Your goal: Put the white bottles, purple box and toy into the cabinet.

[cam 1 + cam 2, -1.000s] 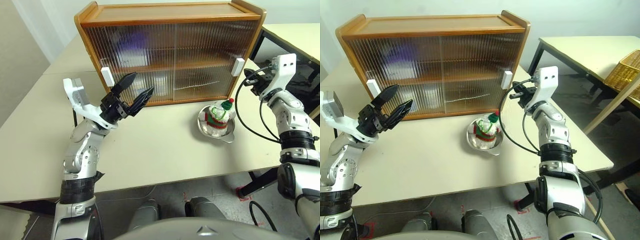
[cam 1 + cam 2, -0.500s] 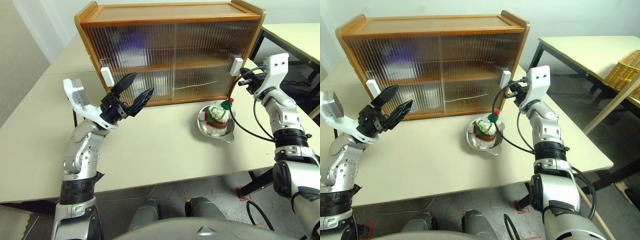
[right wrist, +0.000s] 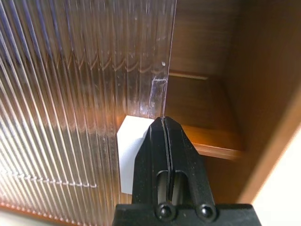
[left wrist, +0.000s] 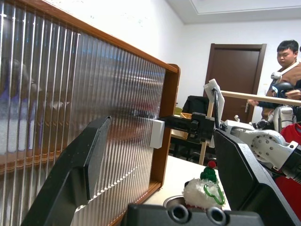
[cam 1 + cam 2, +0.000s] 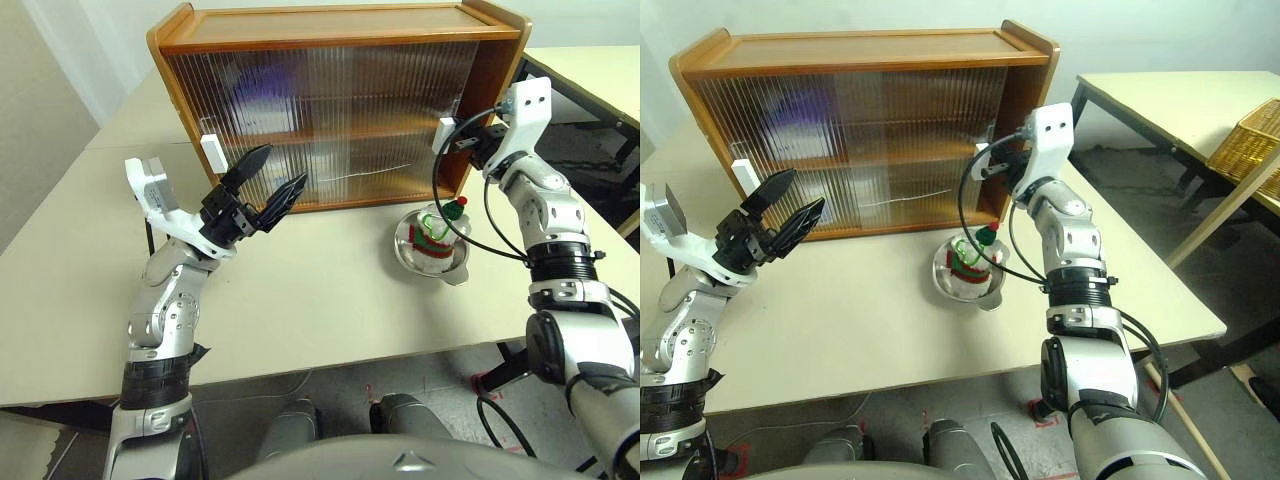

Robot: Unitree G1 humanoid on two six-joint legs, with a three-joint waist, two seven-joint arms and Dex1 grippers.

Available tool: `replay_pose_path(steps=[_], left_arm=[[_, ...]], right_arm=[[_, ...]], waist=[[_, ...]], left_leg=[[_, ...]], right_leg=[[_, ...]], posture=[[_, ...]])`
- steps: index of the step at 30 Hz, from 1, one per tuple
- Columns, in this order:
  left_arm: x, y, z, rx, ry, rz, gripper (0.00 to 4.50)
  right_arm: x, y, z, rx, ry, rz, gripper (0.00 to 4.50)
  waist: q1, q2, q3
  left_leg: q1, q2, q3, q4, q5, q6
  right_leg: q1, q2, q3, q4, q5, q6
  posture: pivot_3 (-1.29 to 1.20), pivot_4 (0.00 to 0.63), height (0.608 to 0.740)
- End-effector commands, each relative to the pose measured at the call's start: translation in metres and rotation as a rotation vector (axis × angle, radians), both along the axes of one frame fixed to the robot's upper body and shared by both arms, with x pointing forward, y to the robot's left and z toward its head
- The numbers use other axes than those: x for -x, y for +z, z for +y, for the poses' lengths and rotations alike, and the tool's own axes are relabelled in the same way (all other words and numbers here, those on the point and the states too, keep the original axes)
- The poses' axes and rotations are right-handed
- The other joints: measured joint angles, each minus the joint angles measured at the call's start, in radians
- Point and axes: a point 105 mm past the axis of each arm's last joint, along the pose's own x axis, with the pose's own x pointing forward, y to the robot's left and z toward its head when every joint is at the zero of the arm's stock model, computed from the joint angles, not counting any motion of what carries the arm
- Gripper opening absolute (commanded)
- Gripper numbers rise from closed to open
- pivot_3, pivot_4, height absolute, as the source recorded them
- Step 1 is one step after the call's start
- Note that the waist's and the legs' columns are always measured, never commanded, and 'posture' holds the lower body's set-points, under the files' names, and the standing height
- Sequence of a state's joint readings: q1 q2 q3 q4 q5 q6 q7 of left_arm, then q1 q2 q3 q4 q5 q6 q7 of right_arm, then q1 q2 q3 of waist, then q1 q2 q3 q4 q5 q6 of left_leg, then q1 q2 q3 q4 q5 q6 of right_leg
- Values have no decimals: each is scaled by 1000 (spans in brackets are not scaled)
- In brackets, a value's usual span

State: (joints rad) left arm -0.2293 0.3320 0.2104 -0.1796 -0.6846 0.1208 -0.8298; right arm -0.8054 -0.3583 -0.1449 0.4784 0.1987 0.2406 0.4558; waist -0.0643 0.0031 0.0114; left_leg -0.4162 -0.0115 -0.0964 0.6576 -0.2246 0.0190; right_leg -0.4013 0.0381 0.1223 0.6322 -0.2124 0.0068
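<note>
Since a second ago the right gripper (image 5: 458, 140) has swung in toward the cabinet (image 5: 330, 40), its fingers pinched together against the white handle (image 5: 443, 133) of the right-hand sliding door, and that door has slid toward the middle. In the left eye view a strip of bare wood interior now shows at the cabinet's right end, so an opening is being made for loading. The left gripper (image 5: 262, 185) hangs spread wide and empty in front of the left door, just as before. The toy (image 5: 437, 227) sits in a steel bowl (image 5: 405, 255) on the table (image 5: 300, 300), near the cabinet's right front corner. A purple shape, likely the purple box (image 5: 262, 88), blurs behind the ribbed left door; the white bottles I cannot make out.

From the right eye view, the opened gap looks narrow for now; the table in front gives free room.

From the left wrist view, the handle stands away from the side panel, with the toy below.

From the right wrist view, the closed fingertips (image 3: 163, 123) press the handle beside the door's edge, open shelf beyond.
</note>
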Motion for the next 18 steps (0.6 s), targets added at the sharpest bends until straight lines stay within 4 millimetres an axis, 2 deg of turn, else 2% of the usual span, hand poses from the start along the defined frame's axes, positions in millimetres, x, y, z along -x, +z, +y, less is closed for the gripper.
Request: replay_pose_path(steps=[1,10,18], left_arm=[[2,0,-3,-8,-4,-10,4500],[3,2,-3,-6,3,-14,4500],[3,2,-3,-6,8,-13,4500]], right_arm=[[1,-1,12,1,20,36,44],[5,-14,31,-4,69,130,44],[9,-15,53,-34,128,156,44]], waist=[[0,0,0],[0,0,0],[2,0,0]], left_leg=[[0,0,0,0,0,0],[0,0,0,-1,0,0],[-1,0,0,-1,0,-1]], right_leg=[[0,0,0,0,0,0],[-1,0,0,1,0,0],[-2,0,0,1,-1,0]], posture=[[-55,6,740],[-45,14,740],[-41,16,740]])
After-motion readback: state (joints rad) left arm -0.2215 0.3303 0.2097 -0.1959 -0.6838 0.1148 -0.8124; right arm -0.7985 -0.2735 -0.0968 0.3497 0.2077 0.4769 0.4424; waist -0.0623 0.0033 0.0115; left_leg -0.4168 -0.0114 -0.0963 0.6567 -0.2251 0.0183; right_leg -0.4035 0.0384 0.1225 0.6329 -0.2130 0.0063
